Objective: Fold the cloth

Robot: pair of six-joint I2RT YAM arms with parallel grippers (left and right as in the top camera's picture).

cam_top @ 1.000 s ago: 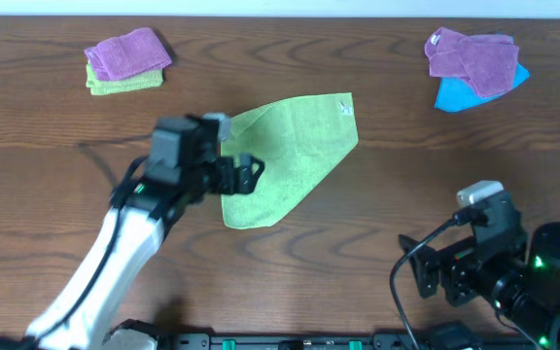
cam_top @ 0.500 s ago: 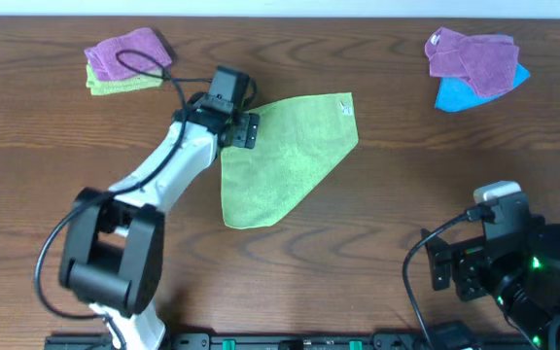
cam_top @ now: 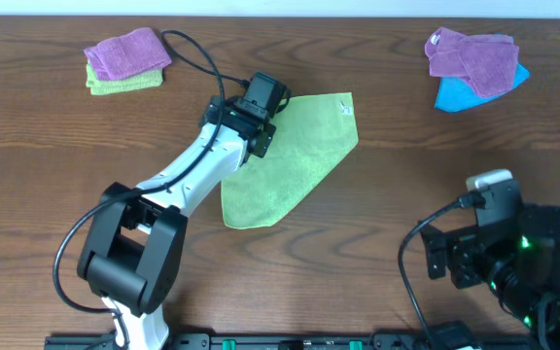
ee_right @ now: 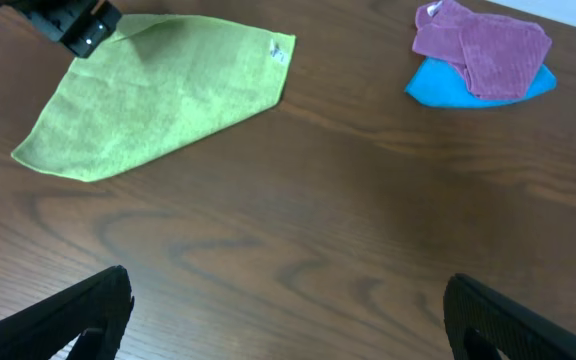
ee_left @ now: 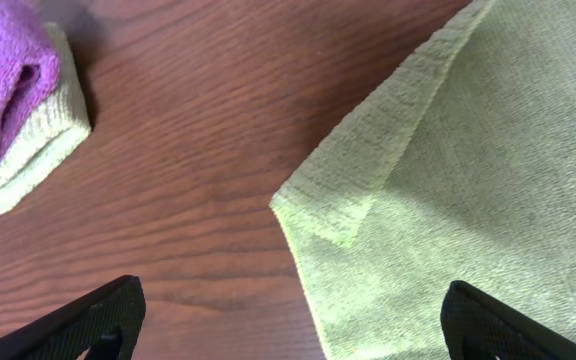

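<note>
Far to the left of the cloth point(cam_top: 290, 160) and a little farther back, a purple towel point(cam_top: 124, 52) sits on a paler yellow-green folded towel point(cam_top: 120, 84). The cloth lies flat on the dark wooden table point(cam_top: 387, 185), near its middle. It is a pointed, roughly triangular shape with its white tag point(cam_top: 345, 107) at the back right corner. The left gripper point(cam_top: 249, 126) hangs over the cloth's left corner with its fingers point(ee_left: 93, 320) spread wide, one on each side of that corner and holding nothing. In the left wrist view a small flap there is turned over onto the cloth. Well to the right of the cloth and farther back, a heap of purple towels point(cam_top: 472, 58) rests on a blue towel point(cam_top: 453, 95). The right gripper point(ee_right: 293, 320) is to the right of the cloth near the front edge, well apart from it, fingers spread and empty.
</note>
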